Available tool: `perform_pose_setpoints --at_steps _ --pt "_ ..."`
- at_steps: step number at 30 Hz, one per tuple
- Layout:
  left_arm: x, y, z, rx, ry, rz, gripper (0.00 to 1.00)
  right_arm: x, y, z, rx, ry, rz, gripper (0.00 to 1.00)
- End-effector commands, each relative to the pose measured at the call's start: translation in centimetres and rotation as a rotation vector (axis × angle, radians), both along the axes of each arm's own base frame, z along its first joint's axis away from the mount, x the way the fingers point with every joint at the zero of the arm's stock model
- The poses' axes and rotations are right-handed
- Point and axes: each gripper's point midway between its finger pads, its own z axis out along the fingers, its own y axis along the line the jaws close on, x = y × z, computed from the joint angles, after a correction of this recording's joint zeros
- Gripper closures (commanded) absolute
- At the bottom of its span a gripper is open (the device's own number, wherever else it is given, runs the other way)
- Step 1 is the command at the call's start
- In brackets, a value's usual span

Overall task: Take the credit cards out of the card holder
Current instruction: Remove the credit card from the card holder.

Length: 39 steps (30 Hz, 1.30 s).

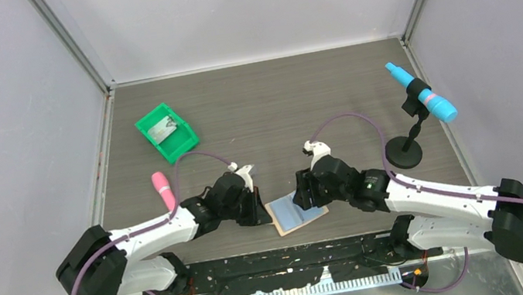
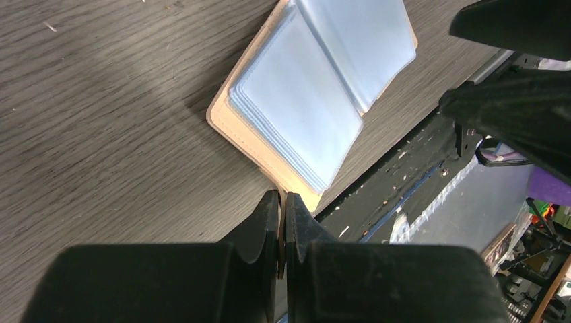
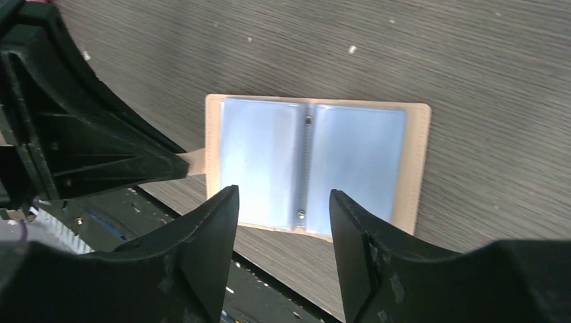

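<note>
From above, the card holder (image 1: 296,214) lies spread open on the grey table (image 1: 276,106), close to its near edge, between the two arms' tips: the left gripper (image 1: 260,209) is at its left edge and the right gripper (image 1: 305,197) over its far right corner. In the left wrist view the holder's stacked pale blue sleeves (image 2: 303,101) fan out just beyond the fingers (image 2: 266,222), which are pressed together with a thin tan strip caught between them at the holder's near corner. In the right wrist view the open holder lies flat just ahead of that gripper's fingers (image 3: 219,222), which stand apart and hold nothing. At the holder's left edge, the strap tab (image 3: 195,161) runs into the left gripper's pinched tip.
</note>
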Motion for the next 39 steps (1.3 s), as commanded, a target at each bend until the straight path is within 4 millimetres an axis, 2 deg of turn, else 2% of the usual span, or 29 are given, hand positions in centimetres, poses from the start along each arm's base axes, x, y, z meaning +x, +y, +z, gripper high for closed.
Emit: perform_pose_setpoints --at_steps 1,7,17,29,39 --pt "0.7 -1.0 2.2 -0.068 -0.06 -0.009 1.0 0.3 2.4 1.2 0.04 -0.017 0.03 0.39" --pt "0.7 -0.7 2.5 -0.061 -0.067 -0.005 1.0 0.1 3.9 -0.6 -0.01 -0.002 0.064 0.27" --pt "0.7 -0.8 3.1 -0.075 -0.075 -0.003 1.0 -1.1 5.4 -2.0 0.001 0.033 0.118 0.26" --pt "0.6 -0.5 3.1 -0.073 -0.076 0.002 1.0 -1.5 5.5 -3.7 -0.025 0.063 0.137 0.25" --pt "0.6 -0.2 2.9 -0.06 -0.077 0.011 1.0 -0.7 3.5 -3.8 -0.107 0.025 0.075 0.34"
